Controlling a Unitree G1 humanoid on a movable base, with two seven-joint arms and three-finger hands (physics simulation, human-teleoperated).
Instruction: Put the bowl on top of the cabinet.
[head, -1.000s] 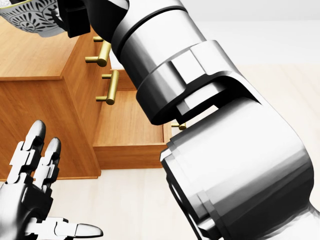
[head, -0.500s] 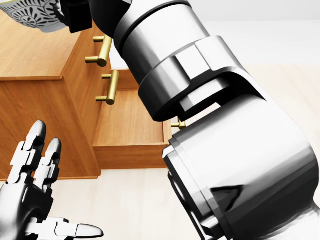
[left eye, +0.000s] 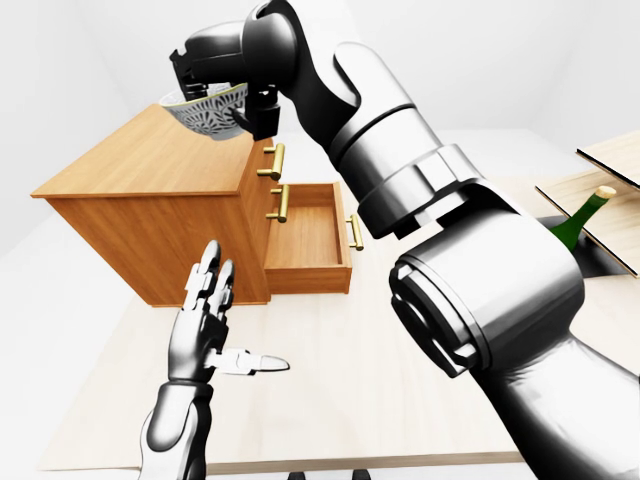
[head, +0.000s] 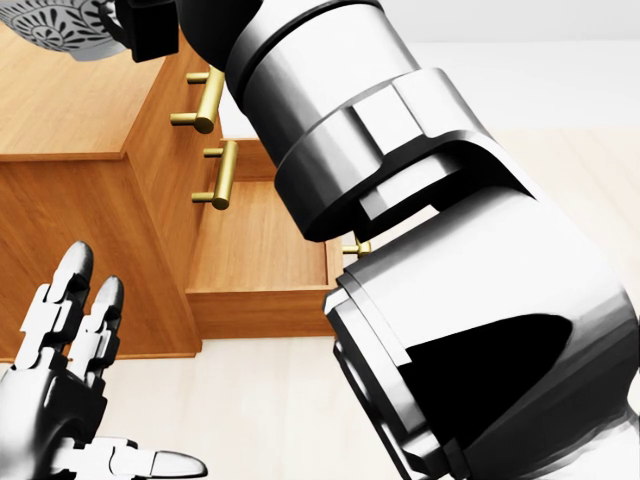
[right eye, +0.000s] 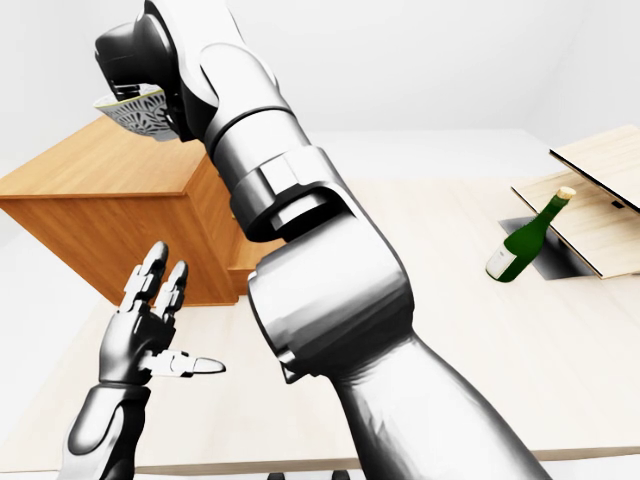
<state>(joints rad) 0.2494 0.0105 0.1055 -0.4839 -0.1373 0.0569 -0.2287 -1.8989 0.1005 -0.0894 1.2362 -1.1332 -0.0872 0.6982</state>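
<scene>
While right fingers (left eye: 262, 112) clasp the patterned bowl (left eye: 210, 112) over the wooden cabinet (left eye: 150, 165) — left fingers (left eye: 205, 275) splay.

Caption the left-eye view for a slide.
Right hand holds the patterned bowl above the wooden cabinet, one drawer pulled open, left hand open below.

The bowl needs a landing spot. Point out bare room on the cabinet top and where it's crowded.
The cabinet top shows bare wood from its left corner across to the bowl, which the right hand grips over the top's right end. Crowded below that end: brass handles and the open drawer jut out.
</scene>
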